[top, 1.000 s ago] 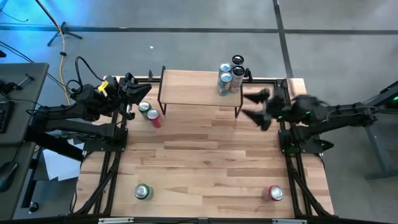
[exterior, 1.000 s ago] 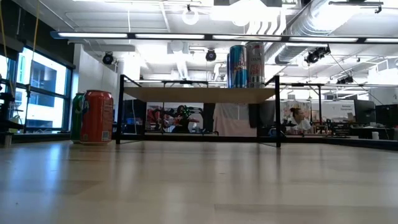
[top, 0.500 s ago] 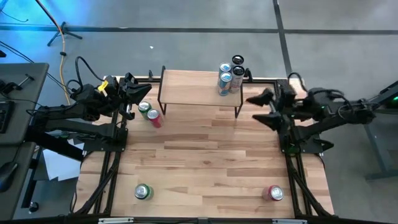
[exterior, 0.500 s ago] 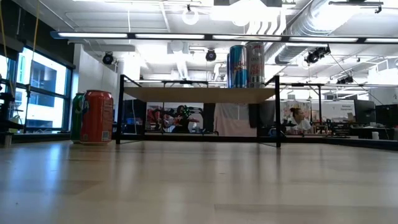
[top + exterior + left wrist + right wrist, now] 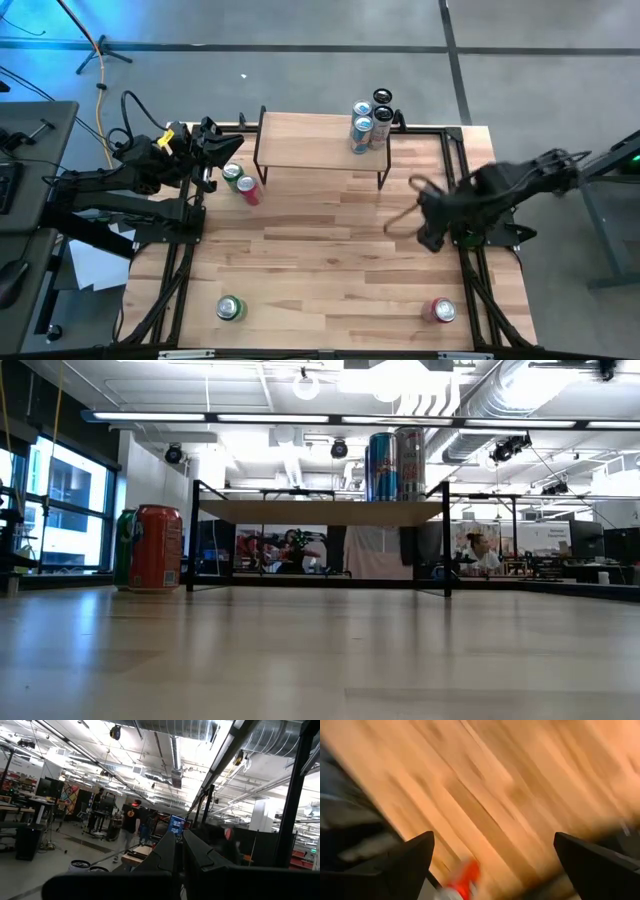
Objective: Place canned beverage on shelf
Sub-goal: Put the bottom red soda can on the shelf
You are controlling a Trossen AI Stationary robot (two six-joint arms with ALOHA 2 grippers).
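Swinging my open right gripper (image 5: 402, 205) toward the red can (image 5: 443, 311), I risk toppling it by overshooting.

We find no text, brand or number that we can read. The tall cans (image 5: 396, 464) on the shelf (image 5: 320, 511) and the red can (image 5: 158, 548) at the far left of the table carry print, but it is too small and blurred for us to make out.
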